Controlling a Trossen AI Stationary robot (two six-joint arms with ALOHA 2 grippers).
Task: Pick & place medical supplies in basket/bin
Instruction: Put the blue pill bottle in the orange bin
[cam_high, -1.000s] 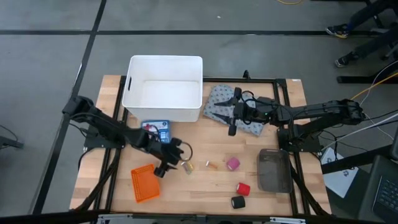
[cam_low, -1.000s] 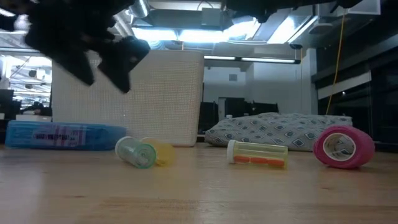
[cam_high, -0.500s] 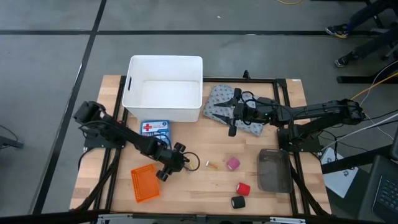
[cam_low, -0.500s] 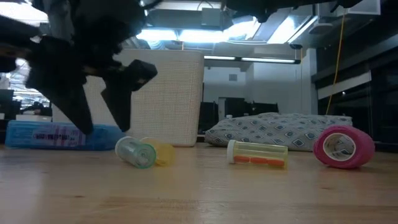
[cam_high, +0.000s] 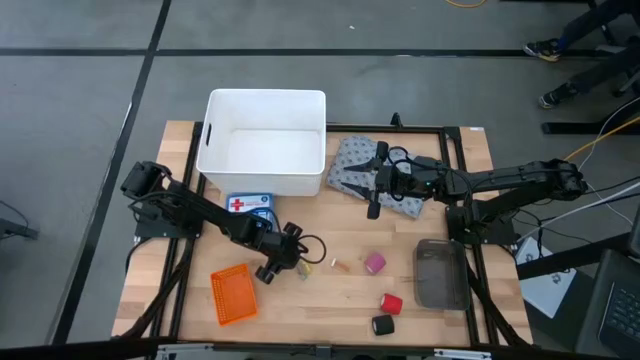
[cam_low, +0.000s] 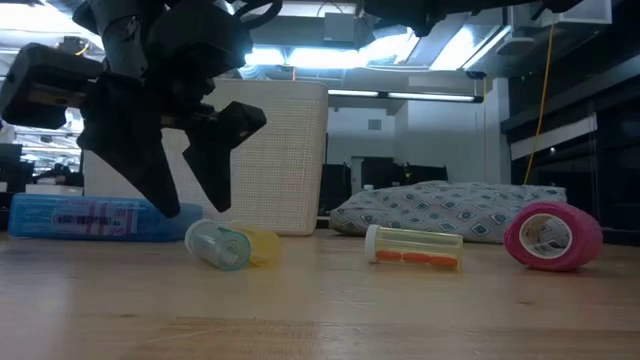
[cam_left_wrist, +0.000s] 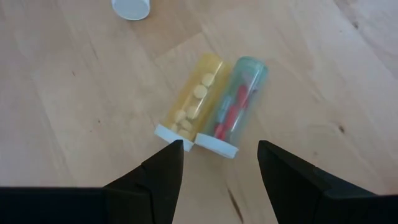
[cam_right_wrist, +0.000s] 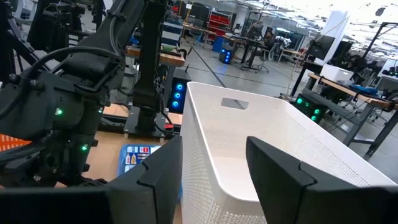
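Left wrist view shows your left gripper (cam_left_wrist: 214, 163) open, its two fingers spread right above two little tubes lying side by side and touching: a yellow tube (cam_left_wrist: 189, 102) of pills and a green tube (cam_left_wrist: 234, 106). They sit near the middle of the counter (cam_high: 330, 295), toward its front edge. They look light, hard and smooth, so they may roll or slip. Pinch one across its round middle. Half a second ago this gripper was a bit farther left; now it is over the tubes. Your right gripper (cam_high: 374, 190) waits open over the grey pillow pack (cam_high: 352, 160) beside the white tub (cam_high: 265, 140).
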